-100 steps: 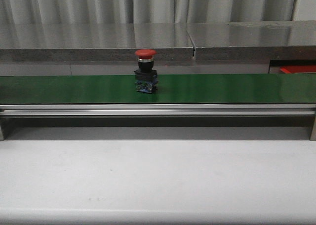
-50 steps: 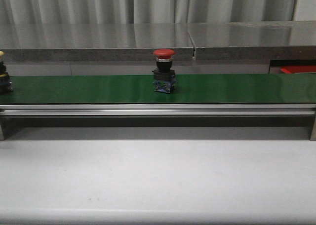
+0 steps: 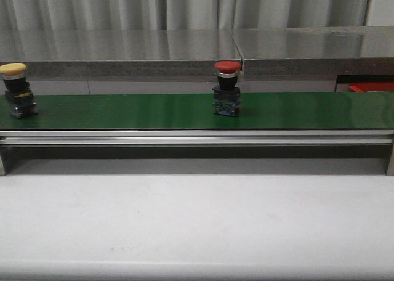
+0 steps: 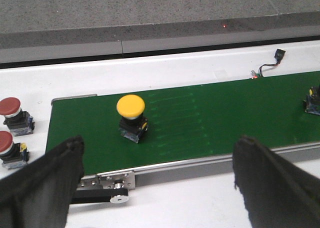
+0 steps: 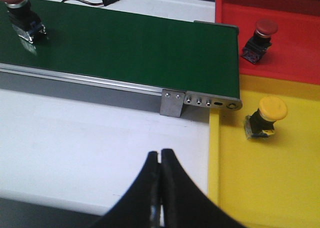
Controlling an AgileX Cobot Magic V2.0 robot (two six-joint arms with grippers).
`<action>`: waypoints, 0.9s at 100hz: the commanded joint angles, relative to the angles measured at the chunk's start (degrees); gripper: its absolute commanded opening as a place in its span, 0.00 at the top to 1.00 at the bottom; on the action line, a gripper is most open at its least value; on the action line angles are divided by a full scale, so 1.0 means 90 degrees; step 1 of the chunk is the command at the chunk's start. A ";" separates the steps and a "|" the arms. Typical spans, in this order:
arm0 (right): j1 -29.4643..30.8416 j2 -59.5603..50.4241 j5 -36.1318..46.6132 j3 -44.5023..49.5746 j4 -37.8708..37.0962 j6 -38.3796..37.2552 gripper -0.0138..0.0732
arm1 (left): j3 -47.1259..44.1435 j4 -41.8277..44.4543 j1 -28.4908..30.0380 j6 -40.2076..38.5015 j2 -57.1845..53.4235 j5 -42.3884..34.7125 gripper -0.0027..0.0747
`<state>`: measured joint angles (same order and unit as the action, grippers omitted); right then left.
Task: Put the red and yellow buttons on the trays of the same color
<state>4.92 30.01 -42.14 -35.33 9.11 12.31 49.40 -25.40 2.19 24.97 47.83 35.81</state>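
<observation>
A red button [image 3: 227, 87] is seen upright near the middle of the green belt [image 3: 123, 111], with a yellow button [image 3: 15, 90] upright at the belt's 9 o'clock end. Beyond the 3 o'clock end, one red-capped button [image 5: 260, 40] lies in the red tray [image 5: 295, 58] and one yellow-capped button [image 5: 265, 117] in the yellow tray [image 5: 280, 188]. The left tool [image 4: 160, 173] is held spread wide and released above the belt; the right tool [image 5: 160, 160] is clenched on nothing over the white counter [image 5: 100, 138].

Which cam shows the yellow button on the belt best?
Left wrist view: the yellow button sits whole and close, upright on the green belt. Front view catches it small at the left edge. Right wrist view misses it.
</observation>
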 commanded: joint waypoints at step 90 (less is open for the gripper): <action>-0.0017 0.0011 -0.0388 -0.0165 0.0091 0.0053 0.66 | -0.1747 -0.0436 -0.0055 0.0013 -0.2334 -0.0553 0.99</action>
<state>4.92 30.01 -46.34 -35.33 9.23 12.31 32.22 -27.63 2.09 25.09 26.74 34.64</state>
